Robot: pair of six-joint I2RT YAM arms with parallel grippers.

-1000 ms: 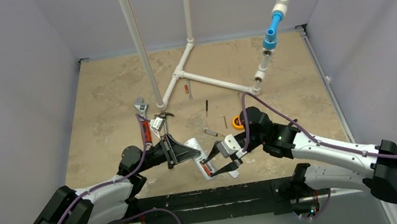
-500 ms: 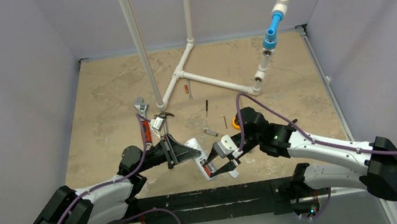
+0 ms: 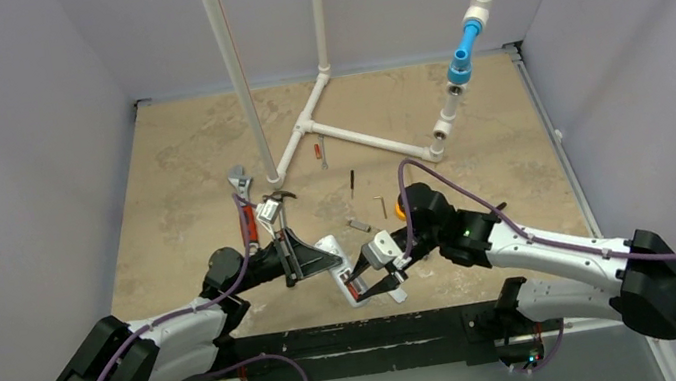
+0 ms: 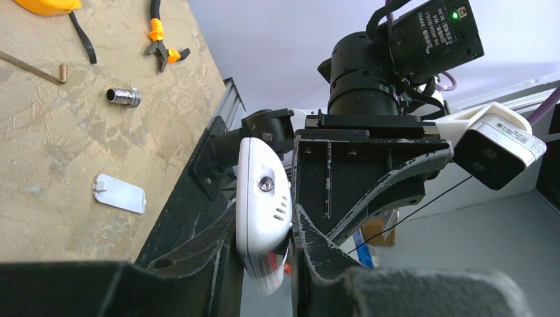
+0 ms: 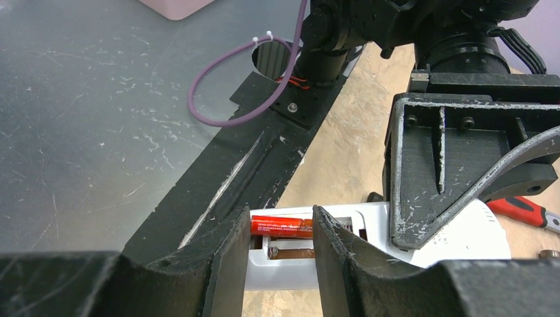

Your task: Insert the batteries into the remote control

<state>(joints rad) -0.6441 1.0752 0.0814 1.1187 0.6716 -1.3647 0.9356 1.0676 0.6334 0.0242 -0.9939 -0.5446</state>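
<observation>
At the near edge of the mottled beige tabletop (image 3: 168,165), two arms meet over a slim white plastic remote control (image 4: 263,191).
The left gripper (image 4: 264,228) clamps the remote. The right gripper (image 5: 280,218) brackets a thin orange-red cylindrical battery (image 5: 280,226) end to end at the open recess. I cannot tell whether it pinches the battery.

One remote control (image 4: 264,205) and one battery (image 5: 280,226) are showing. The tabletop (image 3: 167,155) is carrying one battery cover (image 4: 119,193), two wrenches (image 3: 237,180), one tape measure (image 3: 402,209), one hex key (image 4: 33,66), one socket (image 4: 124,97) and one pair of pliers (image 4: 160,39).
</observation>
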